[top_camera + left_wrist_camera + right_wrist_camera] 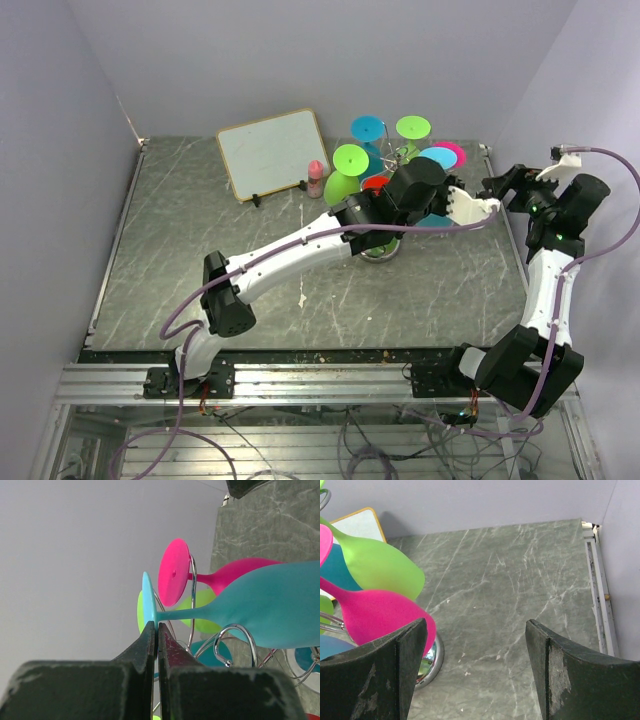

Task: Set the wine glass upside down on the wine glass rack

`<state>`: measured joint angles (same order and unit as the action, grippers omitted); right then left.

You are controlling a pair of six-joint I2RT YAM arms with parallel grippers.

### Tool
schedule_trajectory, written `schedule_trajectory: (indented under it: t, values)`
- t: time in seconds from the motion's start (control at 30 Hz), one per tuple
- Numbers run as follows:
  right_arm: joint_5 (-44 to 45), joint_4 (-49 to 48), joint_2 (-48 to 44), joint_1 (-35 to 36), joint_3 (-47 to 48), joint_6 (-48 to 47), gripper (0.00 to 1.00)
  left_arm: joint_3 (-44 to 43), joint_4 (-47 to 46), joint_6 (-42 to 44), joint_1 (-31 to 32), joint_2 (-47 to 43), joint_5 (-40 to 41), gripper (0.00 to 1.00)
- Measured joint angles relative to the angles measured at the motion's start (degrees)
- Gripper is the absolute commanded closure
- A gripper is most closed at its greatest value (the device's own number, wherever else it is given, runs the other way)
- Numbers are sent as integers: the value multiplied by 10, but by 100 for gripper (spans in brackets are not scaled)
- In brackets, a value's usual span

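The wine glass rack [382, 252] stands at the back right with several coloured glasses hanging upside down on its wire arms [235, 630]. A teal wine glass [270, 605] hangs among them, foot [437, 157] uppermost. My left gripper [156, 625] is shut, its fingertips pinching the rim of that foot. In the top view the left gripper [445, 185] reaches over the rack. My right gripper [475, 625] stands open and empty, just right of the rack's shiny base [432, 662] and a pink glass [375, 612]. The right gripper [503, 190] is beside the rack.
A white board [272, 152] leans at the back of the table, with a small pink bottle [315, 178] next to it. The table's right rail [600, 590] runs close to my right gripper. Pink [175, 572] and green glasses hang behind the teal one.
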<state>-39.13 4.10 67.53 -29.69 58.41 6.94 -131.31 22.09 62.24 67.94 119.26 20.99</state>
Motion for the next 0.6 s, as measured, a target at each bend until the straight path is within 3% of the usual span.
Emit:
schedule_trajectory:
  t: [0.6]
  values:
    - [-7,-4,0,0,0,2,21,46,27,-15,-10,-26,-26,93]
